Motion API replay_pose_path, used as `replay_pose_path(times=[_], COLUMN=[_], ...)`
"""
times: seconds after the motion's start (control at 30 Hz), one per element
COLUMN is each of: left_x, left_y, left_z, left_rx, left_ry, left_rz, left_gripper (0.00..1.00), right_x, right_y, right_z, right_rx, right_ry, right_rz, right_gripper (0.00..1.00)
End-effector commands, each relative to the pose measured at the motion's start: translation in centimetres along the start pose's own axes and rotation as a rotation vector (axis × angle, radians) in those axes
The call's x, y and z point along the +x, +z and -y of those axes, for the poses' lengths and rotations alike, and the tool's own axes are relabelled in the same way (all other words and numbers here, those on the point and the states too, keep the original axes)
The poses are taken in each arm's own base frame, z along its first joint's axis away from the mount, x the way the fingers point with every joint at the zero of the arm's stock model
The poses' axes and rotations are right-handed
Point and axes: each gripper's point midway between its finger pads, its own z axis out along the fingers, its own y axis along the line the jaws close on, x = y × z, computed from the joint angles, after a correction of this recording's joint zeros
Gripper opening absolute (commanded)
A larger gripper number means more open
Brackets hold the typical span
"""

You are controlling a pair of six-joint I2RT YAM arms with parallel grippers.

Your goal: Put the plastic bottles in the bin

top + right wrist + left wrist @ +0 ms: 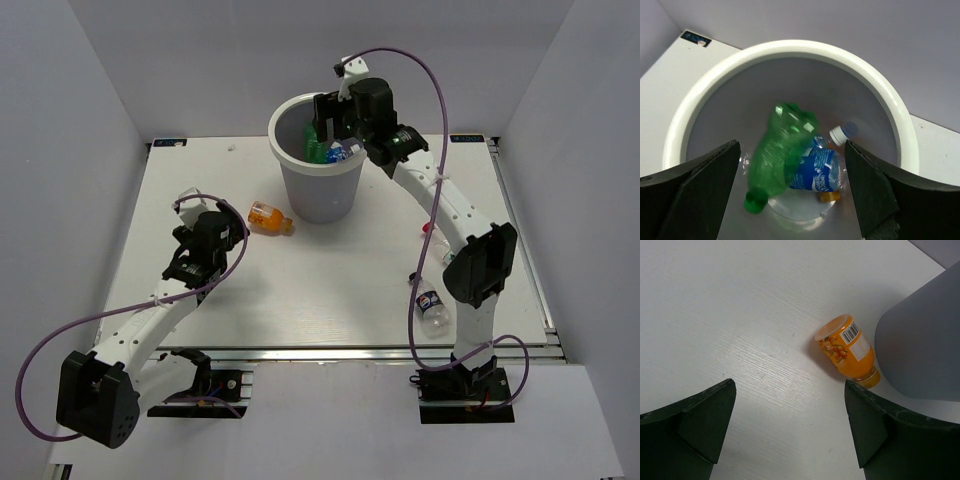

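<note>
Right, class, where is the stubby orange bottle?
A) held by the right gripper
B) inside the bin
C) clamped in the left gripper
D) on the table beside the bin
D: the orange bottle lies on its side on the table, right beside the bin.

Green bottle (782, 150) blurred, bin (920, 350) cut off by picture edge

Left end effector (789, 390) and right end effector (790, 147) both spread wide

Light-grey bin (790, 47), green bottle (780, 145), orange bottle (847, 352) (white barcode label).
</note>
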Motion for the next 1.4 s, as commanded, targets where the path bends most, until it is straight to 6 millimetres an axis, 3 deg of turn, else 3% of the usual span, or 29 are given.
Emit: replay_pose_path(times=[0.0,0.13,0.17,0.23,0.37,0.43,0.47,0.5,0.6,0.63,0.7,0.8,0.93,1.07,1.37], left_x=[-1.2,-1.1,-1.1,-1.0,-1.2,-1.1,-1.1,-1.3,-1.8,-1.9,-2.1,-2.5,-2.8,-3.5,-3.2], left_y=[-0.3,-0.3,-0.3,-0.3,-0.5,-0.4,-0.5,-0.5,-0.4,-0.2,0.0,1.0,2.3,3.3,4.5], left_z=[0.9,0.9,0.8,0.7,0.8,0.9,1.1,1.4,2.3,2.7,3.7,4.8,6.0,6.2,4.3], left_rx=[0.042,0.037,0.037,0.036,0.045,0.054,0.065,0.075,0.104,0.114,0.147,0.163,0.193,0.21,0.168], left_ry=[-0.014,-0.001,-0.001,0.002,-0.004,-0.007,-0.009,-0.012,-0.026,-0.03,-0.043,-0.047,-0.049,-0.071,-0.08], left_rz=[0.016,0.012,0.012,0.011,0.019,0.017,0.014,0.018,0.021,0.019,0.005,-0.022,-0.067,-0.07,-0.092], left_gripper=[0.98,0.98,0.98,0.98,0.98,0.98,0.98,0.98,0.98,0.98,0.98,0.98,0.98,0.98,0.98], right_x=[-4.4,-4.1,-3.0,-3.2,-1.5,0.7,0.6,3.6,7.9,11.0,14.8,19.8,24.0,27.9,31.9], right_y=[-2.9,-4.6,-4.8,-6.7,-10.3,-12.6,-14.6,-15.1,-18.5,-19.4,-22.4,-24.6,-26.3,-25.9,-23.1], right_z=[0.2,0.7,1.3,2.5,7.3,9.0,10.5,11.8,15.0,15.8,17.6,18.8,20.4,21.3,21.8], right_rx=[-0.003,0.009,0.022,0.059,0.164,0.211,0.255,0.304,0.424,0.478,0.626,0.709,0.781,0.742,0.586], right_ry=[-0.036,-0.05,-0.049,-0.042,0.033,0.063,0.093,0.109,0.174,0.182,0.203,0.167,0.08,-0.008,0.031], right_rz=[0.085,0.071,0.042,0.043,0.032,0.002,0.02,-0.041,-0.147,-0.224,-0.326,-0.486,-0.716,-0.889,-0.946], right_gripper=[0.89,0.89,0.89,0.89,0.89,0.89,0.89,0.89,0.89,0.89,0.89,0.89,0.89,0.89,0.89])
